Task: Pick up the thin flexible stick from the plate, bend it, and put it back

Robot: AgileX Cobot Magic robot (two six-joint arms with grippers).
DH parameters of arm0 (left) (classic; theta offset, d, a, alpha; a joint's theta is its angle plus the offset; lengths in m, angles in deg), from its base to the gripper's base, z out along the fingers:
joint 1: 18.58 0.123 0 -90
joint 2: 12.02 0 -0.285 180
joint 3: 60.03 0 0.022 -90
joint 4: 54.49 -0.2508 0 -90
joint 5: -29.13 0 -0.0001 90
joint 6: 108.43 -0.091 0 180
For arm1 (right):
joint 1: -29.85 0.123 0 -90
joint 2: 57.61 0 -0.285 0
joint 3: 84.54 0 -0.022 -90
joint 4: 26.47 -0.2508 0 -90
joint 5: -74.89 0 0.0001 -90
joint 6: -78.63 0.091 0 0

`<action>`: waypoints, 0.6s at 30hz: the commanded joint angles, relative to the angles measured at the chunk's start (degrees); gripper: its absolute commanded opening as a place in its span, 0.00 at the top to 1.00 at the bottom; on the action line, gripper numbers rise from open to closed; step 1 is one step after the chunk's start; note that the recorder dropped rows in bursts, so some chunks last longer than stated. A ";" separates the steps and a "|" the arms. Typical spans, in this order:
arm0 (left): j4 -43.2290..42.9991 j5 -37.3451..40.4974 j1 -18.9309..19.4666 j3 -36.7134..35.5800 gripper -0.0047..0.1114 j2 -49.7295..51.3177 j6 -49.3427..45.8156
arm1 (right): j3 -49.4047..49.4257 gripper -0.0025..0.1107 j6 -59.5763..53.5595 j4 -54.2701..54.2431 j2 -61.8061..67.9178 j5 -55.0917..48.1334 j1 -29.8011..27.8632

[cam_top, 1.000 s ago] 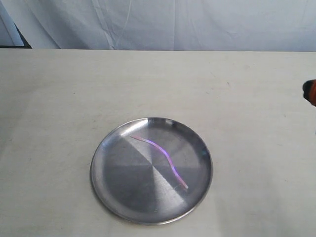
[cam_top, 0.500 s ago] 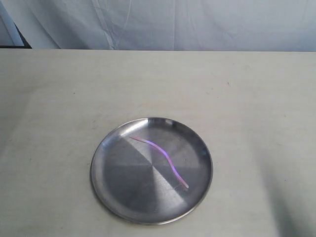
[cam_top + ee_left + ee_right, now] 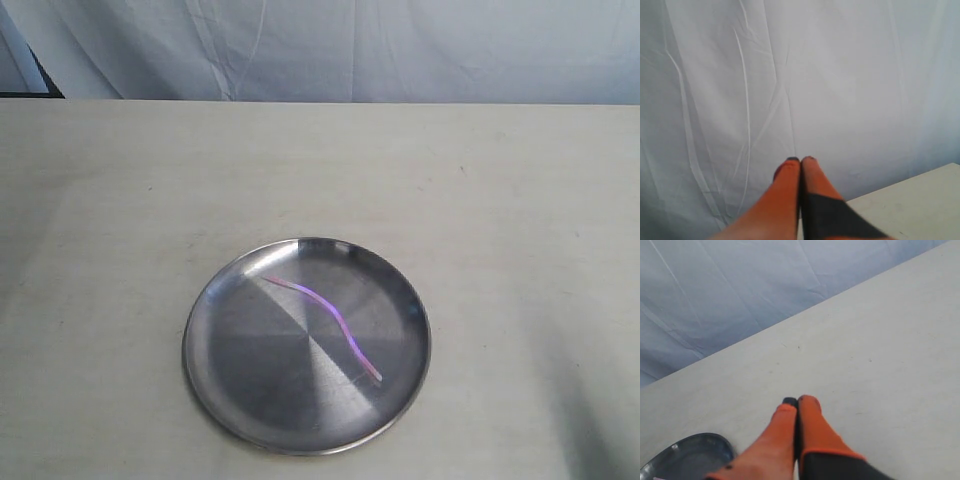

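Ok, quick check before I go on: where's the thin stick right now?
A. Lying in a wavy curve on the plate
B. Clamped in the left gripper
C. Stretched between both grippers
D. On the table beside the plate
A. The exterior view shows the thin flexible stick lying wavy across the plate, while the left gripper and right gripper are both shut on nothing.

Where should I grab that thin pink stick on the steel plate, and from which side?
Take the thin stick near its middle, straight down from above, closing across its width. It lies flat, diagonally, on the plate, whose low rim would likely block a sideways approach; the middle is farthest from that rim.
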 commanded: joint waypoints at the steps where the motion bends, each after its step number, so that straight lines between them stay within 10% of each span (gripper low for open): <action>1: 0.20 0.66 -0.14 -0.09 0.96 -0.53 -0.15 | 0.15 0.98 -0.05 0.04 -0.43 -0.27 -0.37; 13: 0.27 10.75 -0.14 -0.09 0.96 -0.79 0.26 | 0.15 0.98 -0.05 0.04 -0.43 -0.27 -0.37; 18: 19.67 8.17 1.87 -0.23 0.96 -3.08 1.32 | 0.15 0.98 -0.05 0.04 -0.43 -0.27 -0.37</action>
